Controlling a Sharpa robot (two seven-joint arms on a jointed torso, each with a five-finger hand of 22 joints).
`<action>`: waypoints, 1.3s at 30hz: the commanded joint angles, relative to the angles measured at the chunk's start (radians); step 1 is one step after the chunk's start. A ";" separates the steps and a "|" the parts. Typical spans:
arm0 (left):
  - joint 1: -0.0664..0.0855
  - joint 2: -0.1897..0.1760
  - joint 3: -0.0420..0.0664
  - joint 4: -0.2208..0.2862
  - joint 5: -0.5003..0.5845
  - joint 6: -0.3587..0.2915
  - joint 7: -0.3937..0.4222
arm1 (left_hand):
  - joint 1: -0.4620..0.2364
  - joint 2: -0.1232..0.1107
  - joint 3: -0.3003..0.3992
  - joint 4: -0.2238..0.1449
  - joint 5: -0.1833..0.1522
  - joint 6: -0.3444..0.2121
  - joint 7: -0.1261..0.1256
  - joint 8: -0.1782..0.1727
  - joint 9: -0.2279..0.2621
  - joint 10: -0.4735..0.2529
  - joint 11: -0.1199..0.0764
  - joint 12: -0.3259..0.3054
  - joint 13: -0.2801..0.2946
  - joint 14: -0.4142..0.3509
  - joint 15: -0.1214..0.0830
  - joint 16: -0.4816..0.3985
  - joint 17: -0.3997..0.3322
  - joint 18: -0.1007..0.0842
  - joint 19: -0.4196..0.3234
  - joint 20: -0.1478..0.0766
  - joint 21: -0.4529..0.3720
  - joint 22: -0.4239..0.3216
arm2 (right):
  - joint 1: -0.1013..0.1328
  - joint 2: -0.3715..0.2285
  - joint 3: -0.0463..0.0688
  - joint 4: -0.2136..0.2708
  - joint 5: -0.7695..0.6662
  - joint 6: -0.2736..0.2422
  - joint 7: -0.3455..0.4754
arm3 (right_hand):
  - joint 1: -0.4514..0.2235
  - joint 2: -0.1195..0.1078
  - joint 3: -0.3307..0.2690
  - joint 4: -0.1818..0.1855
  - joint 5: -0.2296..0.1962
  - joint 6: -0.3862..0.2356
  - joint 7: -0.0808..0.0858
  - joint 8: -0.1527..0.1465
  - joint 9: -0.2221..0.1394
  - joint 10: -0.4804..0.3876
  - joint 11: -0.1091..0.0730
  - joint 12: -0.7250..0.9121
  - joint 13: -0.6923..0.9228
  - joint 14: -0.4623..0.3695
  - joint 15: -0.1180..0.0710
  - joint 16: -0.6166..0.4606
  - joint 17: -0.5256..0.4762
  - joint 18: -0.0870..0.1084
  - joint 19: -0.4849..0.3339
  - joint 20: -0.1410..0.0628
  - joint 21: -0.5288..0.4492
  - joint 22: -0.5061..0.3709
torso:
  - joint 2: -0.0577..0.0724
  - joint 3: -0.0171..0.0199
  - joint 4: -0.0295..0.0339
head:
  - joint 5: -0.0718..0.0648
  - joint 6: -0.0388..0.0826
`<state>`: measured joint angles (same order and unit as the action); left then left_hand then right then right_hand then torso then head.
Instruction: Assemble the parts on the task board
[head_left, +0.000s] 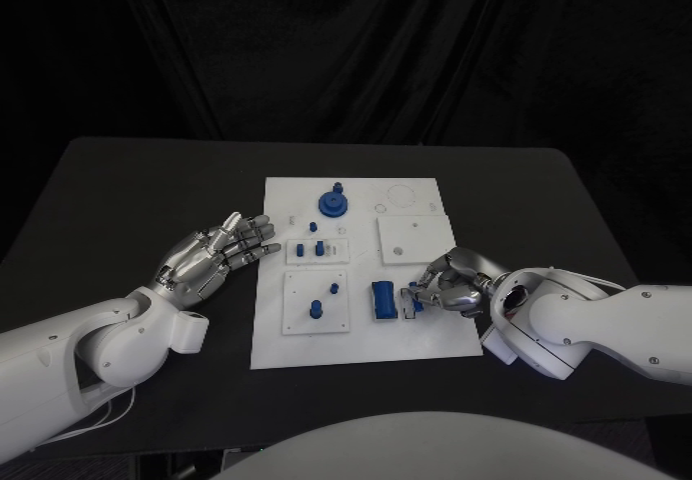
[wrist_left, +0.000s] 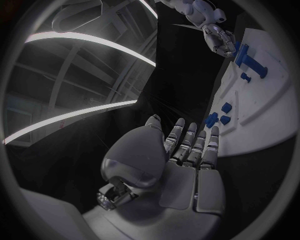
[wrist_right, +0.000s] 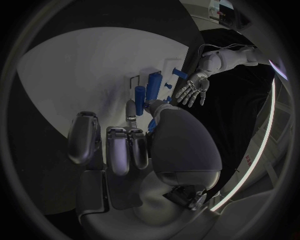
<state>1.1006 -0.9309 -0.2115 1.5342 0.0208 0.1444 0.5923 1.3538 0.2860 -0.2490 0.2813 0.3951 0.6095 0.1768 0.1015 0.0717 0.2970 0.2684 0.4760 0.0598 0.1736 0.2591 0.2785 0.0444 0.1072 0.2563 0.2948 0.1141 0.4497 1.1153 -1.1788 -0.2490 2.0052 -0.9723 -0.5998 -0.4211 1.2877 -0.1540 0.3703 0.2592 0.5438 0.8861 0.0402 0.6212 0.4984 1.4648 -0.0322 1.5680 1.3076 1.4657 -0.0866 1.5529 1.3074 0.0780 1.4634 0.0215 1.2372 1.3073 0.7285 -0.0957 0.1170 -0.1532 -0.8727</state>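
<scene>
The white task board (head_left: 433, 340) lies mid-table. A round blue part (head_left: 333, 205) stands at its far end, and two small blue parts (head_left: 309, 248) sit on a small plate. A long blue part (head_left: 384, 300) lies near the board's right side. My right hand (head_left: 450, 285) has its fingers curled beside it. In the right wrist view, thumb and fingertip pinch a small blue piece (wrist_right: 150, 107) just off the long blue part (wrist_right: 140, 93). My left hand (head_left: 216, 255) hovers flat at the board's left edge, fingers spread and holding nothing; the left wrist view shows this hand (wrist_left: 187, 150) short of the board (wrist_left: 262, 115).
A square plate (head_left: 316, 300) on the board's near left carries two short blue pegs (head_left: 333, 288). A bare white plate (head_left: 415, 240) lies at the right. Black table (head_left: 144, 190) surrounds the board, with dark curtains behind.
</scene>
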 joint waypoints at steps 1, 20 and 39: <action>-0.002 0.002 0.001 0.000 -0.002 0.015 0.009 | 0.010 0.000 0.004 0.001 0.003 0.001 0.071 0.006 0.000 0.004 0.004 0.001 0.000 0.001 0.007 0.003 0.001 -0.014 0.006 -0.003 0.006 -0.001 | -0.001 0.001 0.000 -0.001 -0.021 0.015 -0.034 | -0.004 0.003 0.011 -0.004 -0.006 -0.007 -0.003 -0.005 0.000 0.106 -0.002 0.003 0.263 0.093 -0.008 -0.007 0.200 -0.007 0.007 -0.006 -0.007 0.168 | 0.001 0.0002 0.0001 | -0.001 0.000; -0.002 0.003 0.001 -0.003 -0.002 0.019 0.007 | 0.010 0.000 0.004 0.001 0.003 0.001 0.071 0.006 0.000 0.004 0.004 0.001 0.000 0.001 0.007 0.003 0.001 -0.014 0.006 -0.003 0.006 -0.001 | -0.011 0.016 -0.001 -0.009 -0.045 0.019 -0.044 | -0.060 0.001 -0.033 0.022 -0.087 -0.001 0.003 -0.025 0.008 0.106 0.003 0.003 0.263 0.092 -0.004 -0.008 0.195 -0.006 0.006 -0.002 -0.014 0.166 | 0.000 0.0007 -0.0004 | 0.002 0.000; -0.002 0.004 0.001 -0.005 -0.002 0.022 0.003 | 0.012 0.000 0.007 0.000 0.004 -0.002 0.072 0.005 0.000 0.003 0.004 0.000 0.000 0.001 0.009 0.006 0.001 -0.015 0.005 -0.003 0.007 -0.002 | -0.012 0.014 -0.001 -0.012 -0.090 0.067 -0.110 | -0.137 0.024 -0.151 0.030 -0.226 -0.007 0.014 -0.059 0.011 0.106 0.013 0.003 0.263 0.088 0.004 -0.015 0.175 0.000 -0.002 0.006 -0.044 0.159 | 0.000 0.0003 0.0001 | 0.004 0.000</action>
<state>1.1005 -0.9289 -0.2115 1.5288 0.0208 0.1476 0.5881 1.3538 0.2860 -0.2490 0.2813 0.3950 0.6094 0.1768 0.1015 0.0716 0.2970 0.2684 0.4760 0.0597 0.1736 0.2591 0.2785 0.0444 0.1074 0.2563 0.2948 0.1141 0.4487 1.1059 -1.1635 -0.2495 1.9923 -1.0418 -0.5515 -0.4918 1.1626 -0.1284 0.2234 0.2896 0.3213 0.8807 0.0453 0.5682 0.5089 1.4647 -0.0247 1.5680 1.3073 1.4657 -0.0866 1.5412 1.3074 0.0780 1.4634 0.0215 1.1963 1.3078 0.7284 -0.0953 0.1173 -0.1492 -0.8727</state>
